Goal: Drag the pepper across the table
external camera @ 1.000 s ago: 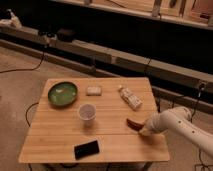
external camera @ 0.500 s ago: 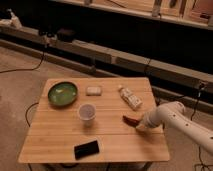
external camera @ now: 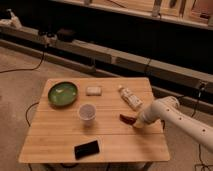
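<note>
Gripper (external camera: 136, 122) sits right of centre in the frame, low over the table (external camera: 60, 142), at the end of the white arm (external camera: 175, 116) that comes in from the lower right. Fingers are partly open, and they look clamped on the right end of the pepper (external camera: 125, 118). The contact itself is hidden under the wrist, so that's my read, not a certainty.

Pepper lies flat on the wood, just left of the gripper, pointed end toward the centre of the frame. It is below the white tube (external camera: 130, 97) and right of the paper cup (external camera: 87, 112).

Risks from here:
- The grip is only on the pepper's tip. A slender, tapered chili could slip out mid-drag, leaving the gripper to travel alone.
- A drag toward frame left runs at the cup. It's light and would tip or slide.
- A drag upward meets the tube, which would roll.
- Pressing down too hard would scrape the fingers on the planks or snap the pepper.
- The phone (external camera: 87, 149) at lower centre, the green bowl (external camera: 62, 94) at upper left and the sponge (external camera: 93, 90) are well apart from it, so low risk.

Writing: the tube has a label, but I can't read it. No other brand or text is legible.
</note>
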Controlling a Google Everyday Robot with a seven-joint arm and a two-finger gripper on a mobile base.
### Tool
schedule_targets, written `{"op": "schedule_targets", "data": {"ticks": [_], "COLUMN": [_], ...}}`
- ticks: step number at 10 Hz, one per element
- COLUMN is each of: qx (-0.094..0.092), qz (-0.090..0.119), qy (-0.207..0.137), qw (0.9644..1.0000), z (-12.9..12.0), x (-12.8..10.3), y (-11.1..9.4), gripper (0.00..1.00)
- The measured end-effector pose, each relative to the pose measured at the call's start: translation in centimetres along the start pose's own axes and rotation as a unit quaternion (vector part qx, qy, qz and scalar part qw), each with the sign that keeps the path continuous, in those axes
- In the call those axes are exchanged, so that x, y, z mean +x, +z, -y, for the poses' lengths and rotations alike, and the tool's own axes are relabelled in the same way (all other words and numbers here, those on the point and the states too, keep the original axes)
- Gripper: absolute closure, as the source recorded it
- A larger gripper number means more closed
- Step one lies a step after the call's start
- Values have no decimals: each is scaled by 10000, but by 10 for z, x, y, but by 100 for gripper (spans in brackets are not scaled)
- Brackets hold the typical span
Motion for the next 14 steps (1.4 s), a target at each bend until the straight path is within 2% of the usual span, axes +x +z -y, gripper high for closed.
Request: {"op": "schedule_targets", "data": {"ticks": [6,11,14], "qx": [-21,69,50], "qz": [-158,-64,-3], "qy": [-157,-347,-436], "qw": [9998,9994,9990], "z": [15,25,26], "x": [-16,-39,-50], "y": [8,10,16], "gripper": [62,62,62]}}
